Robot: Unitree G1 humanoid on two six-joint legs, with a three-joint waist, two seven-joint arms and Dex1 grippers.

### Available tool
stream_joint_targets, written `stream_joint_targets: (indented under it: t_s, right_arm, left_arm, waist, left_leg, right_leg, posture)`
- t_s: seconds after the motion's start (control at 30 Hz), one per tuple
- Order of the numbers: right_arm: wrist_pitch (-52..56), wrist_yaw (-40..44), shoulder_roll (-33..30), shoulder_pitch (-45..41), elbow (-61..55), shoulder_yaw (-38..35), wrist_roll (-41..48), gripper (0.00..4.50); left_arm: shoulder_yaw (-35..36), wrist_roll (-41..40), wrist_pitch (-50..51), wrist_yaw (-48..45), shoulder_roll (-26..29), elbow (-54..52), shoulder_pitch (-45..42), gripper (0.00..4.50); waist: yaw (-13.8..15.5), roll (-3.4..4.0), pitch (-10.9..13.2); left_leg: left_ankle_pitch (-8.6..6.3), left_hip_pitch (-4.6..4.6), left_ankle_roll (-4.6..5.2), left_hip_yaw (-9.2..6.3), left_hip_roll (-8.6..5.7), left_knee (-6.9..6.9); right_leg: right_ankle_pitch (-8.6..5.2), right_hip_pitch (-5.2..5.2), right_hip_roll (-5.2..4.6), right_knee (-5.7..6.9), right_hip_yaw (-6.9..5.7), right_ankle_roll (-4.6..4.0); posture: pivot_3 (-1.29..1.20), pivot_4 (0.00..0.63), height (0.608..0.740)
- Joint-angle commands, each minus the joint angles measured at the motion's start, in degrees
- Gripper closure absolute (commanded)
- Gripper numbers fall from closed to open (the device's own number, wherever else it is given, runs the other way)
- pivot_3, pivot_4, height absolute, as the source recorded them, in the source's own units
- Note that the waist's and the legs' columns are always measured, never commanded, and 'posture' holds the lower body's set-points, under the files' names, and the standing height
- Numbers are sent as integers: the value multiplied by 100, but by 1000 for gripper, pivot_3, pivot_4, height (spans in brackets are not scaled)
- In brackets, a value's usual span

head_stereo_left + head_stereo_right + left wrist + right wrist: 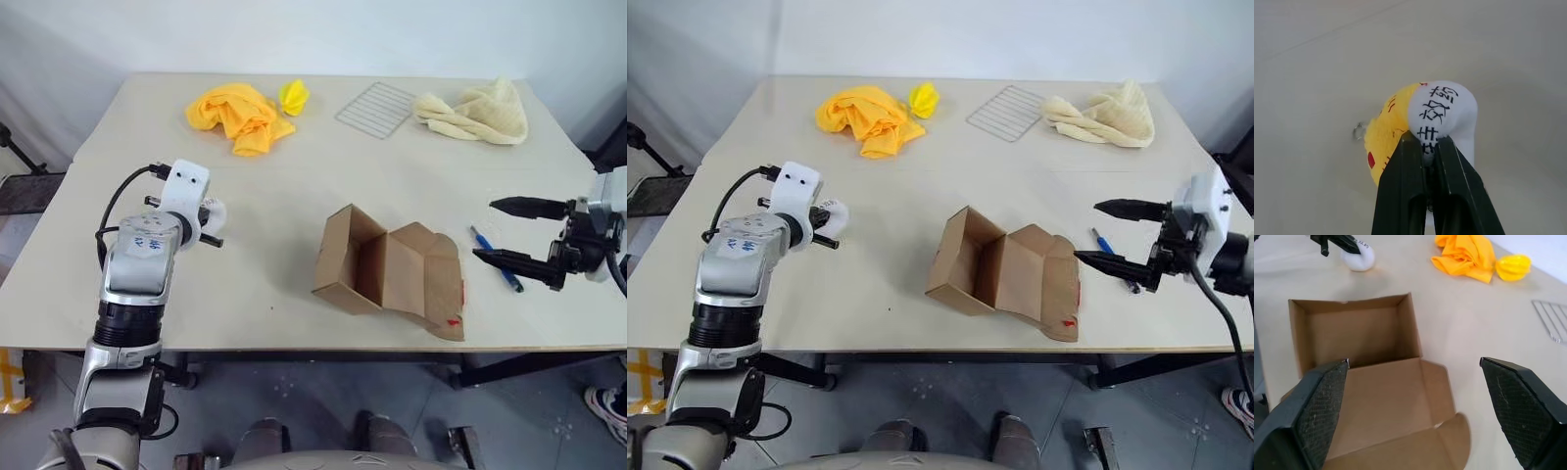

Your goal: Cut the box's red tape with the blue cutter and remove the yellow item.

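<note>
Pale beige tabletop (294,196) against a plain white wall, grey floor along the lower edge of the frame. Near the table's centre, slightly right: small brown cardboard box (387,272), flaps thrown wide, interior bare, its long flap lying flat toward the lower right. On that flap's outer edge, bits of bright red tape (453,320). Just right of the box, flat on the table: slim blue pen-like cutter (495,259), partly hidden behind the right arm's lower finger.

At the left of the frame, left gripper (1424,152) clenched on a small plush item, yellow with a white end (1415,125) bearing black printed characters; a small metal ring at its side. Seen from the head camera, held just above the table, well apart from the box.

At the right edge, right gripper (509,235) spread wide, grasping nothing, black fingers (514,262) pointing toward the box, hovering over the cutter without clear contact.

Along the far side of the table, upper part of the frame: crumpled orange-yellow cloth (238,116) at upper left, small yellow lemon-shaped object (293,96) just beside it, square wire rack (377,105) at upper centre, cream knitted towel (477,113) bunched at upper right.
</note>
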Motion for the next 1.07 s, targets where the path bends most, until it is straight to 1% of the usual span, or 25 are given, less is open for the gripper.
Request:
stream_joint_targets:
  t_s: [0.03, 0.07, 0.17, 0.3, 0.37, 0.4, 0.47, 0.5, 0.57, 0.7, 0.8, 0.93, 1.0, 1.07]
  right_arm:
    - [-259, 279, -43, -421, 356, 228, -208, 0]
    - [-279, 317, -17, -504, 424, 281, -246, 0]
    - [-337, 426, 16, -628, 553, 372, -317, 0]
    - [-397, 510, 38, -735, 702, 427, -376, 0]
    - [-407, 545, 30, -755, 733, 428, -376, 0]
    - [-408, 558, 24, -751, 738, 418, -373, 0]
    - [-419, 587, 11, -674, 760, 360, -356, 0]
    - [-422, 592, 9, -619, 760, 333, -354, 0]
    - [-449, 577, 6, -483, 743, 298, -381, 0]
    - [-536, 297, 30, -98, 712, 57, -477, 0]
    - [-654, -19, 20, 404, 661, -265, -635, 0]
    - [-690, -308, 17, 1054, 844, -668, -785, 0]
    - [-856, -394, 40, 1428, 1182, -875, -918, 0]
    - [-816, -885, 218, 1668, 1277, -1113, -995, 0]
  left_arm:
    - [349, -386, 497, -310, 188, -668, 49, 3926]
    - [468, -520, 666, -373, 172, -818, 61, 3667]
    - [731, -837, 894, -479, 121, -1217, 94, 2703]
    - [847, -1128, 1148, -647, 351, -1707, 226, 1436]
    - [972, -1241, 1145, -680, 407, -1869, 301, 1009]
    - [1024, -1311, 1048, -753, 485, -1955, 431, 623]
    - [1218, -1601, 753, -1072, 553, -2212, 838, 108]
    - [1280, -1775, 581, -1276, 601, -2357, 1065, 31]
    - [1281, -1922, 43, -1617, 814, -2617, 1571, 31]
    - [1857, -2379, -630, -2077, 871, -2739, 2323, 31]
    - [2131, -2462, -1120, -2338, 1043, -2530, 2903, 31]
    - [2280, -2268, -2025, -2491, 1236, -2025, 3525, 31]
    - [2410, -2236, -2659, -2420, 1020, -1707, 3739, 31]
    - [2499, -2079, -3671, -2363, 736, -1344, 4010, 31]
  waist:
    - [-12, 0, 0]
    - [-17, 0, 0]
    - [-24, 0, 0]
    - [-74, 0, 0]
    - [-89, 0, 0]
    - [-94, 0, 0]
    - [-102, 1, 0]
    - [-108, 1, 0]
    - [-115, 1, 0]
    - [-78, 4, 3]
    - [-76, 5, 2]
    - [-96, 9, 4]
    - [-98, 9, 4]
    - [-91, 11, 3]
  left_leg:
    - [0, 0, -1, 0, 0, -2]
    - [0, -1, -2, -1, 0, -1]
    - [0, -2, -2, -1, 0, -1]
    - [0, -2, -3, -1, 0, -2]
    - [0, 0, -4, -1, 0, -3]
    - [-1, 1, -4, -1, 1, -4]
    - [-1, 2, -6, 0, 2, -7]
    - [-2, 6, -8, 1, 2, -8]
    - [-3, 6, -10, 3, 3, -10]
    - [-4, 3, -11, 2, 4, -6]
    - [-4, 2, -10, 1, 3, 2]
    - [-4, 7, -11, 5, 3, -7]
    - [-4, 10, -11, 8, 3, -7]
    - [-5, 14, -10, 8, 3, -8]
  right_leg:
    - [0, 0, 0, 0, -1, 0]
    - [0, 0, 0, 0, -2, 0]
    - [0, 0, 0, -1, -2, 0]
    - [0, 0, 0, -1, -1, 0]
    - [0, 0, 0, -1, -1, 0]
    - [0, 0, 0, 0, 0, 0]
    - [0, 0, 0, -1, 0, 0]
    - [0, 0, 0, -1, 2, 0]
    - [0, -1, 0, -3, 2, 0]
    - [0, -1, -1, -3, 1, -1]
    - [-1, 0, -1, 0, 1, -1]
    - [-1, 0, -1, -1, 3, -3]
    - [-2, 0, -1, 0, 5, -3]
    - [-2, 3, -1, -2, 6, -4]
  posture:
    - [0, 150, 740]
    - [0, 150, 740]
    - [0, 150, 740]
    - [0, 150, 740]
    - [0, 150, 740]
    - [0, 150, 740]
    - [0, 150, 740]
    - [0, 150, 740]
    - [0, 150, 740]
    - [0, 150, 740]
    - [0, 150, 740]
    - [0, 150, 740]
    - [0, 150, 740]
    - [0, 150, 740]
